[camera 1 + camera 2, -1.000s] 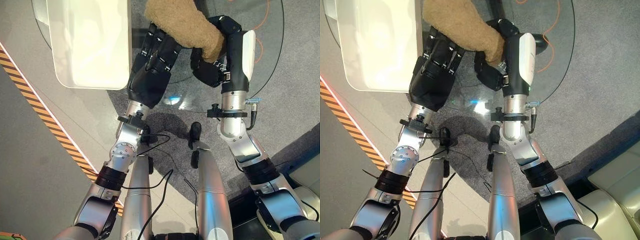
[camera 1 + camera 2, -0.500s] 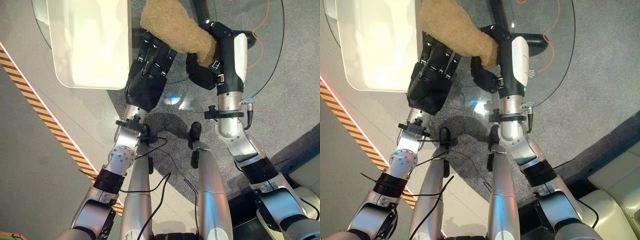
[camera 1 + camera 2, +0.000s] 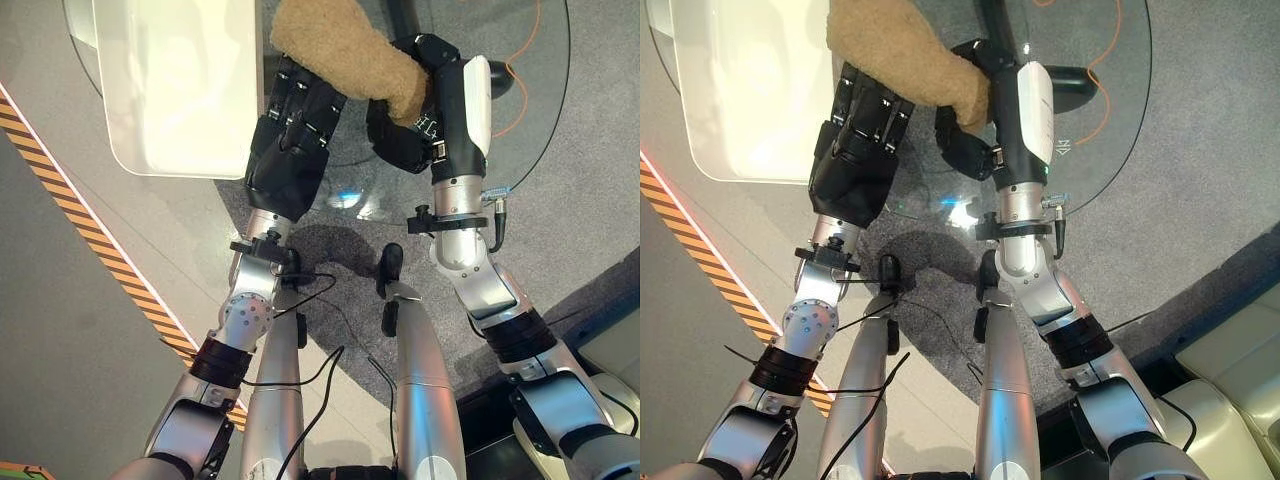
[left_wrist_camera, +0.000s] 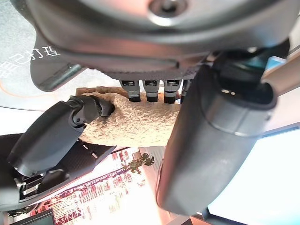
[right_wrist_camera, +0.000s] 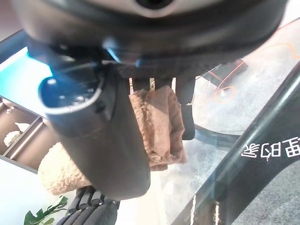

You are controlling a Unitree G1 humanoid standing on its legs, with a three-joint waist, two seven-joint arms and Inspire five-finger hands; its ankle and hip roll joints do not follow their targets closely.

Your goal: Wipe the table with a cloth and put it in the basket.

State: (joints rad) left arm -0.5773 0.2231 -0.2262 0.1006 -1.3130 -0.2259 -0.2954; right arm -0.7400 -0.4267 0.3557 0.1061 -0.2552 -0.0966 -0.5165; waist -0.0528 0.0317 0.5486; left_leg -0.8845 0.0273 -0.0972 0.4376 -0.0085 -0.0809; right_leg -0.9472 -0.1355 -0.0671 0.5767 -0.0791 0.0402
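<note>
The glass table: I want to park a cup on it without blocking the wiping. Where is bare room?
Bare glass lies on the glass table right of the right hand, out to its round rim, and near the rim in front of both wrists. It is crowded in the middle, where the cloth spans both hands; the left hand sits against the white tray.

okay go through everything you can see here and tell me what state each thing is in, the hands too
Cloth: bunched, above the glass table, held at one end.
Right hand: shut on the cloth.
Left hand: open, fingers straight, tips at the cloth.
Tray: flat, white, beside the cloth.
</note>
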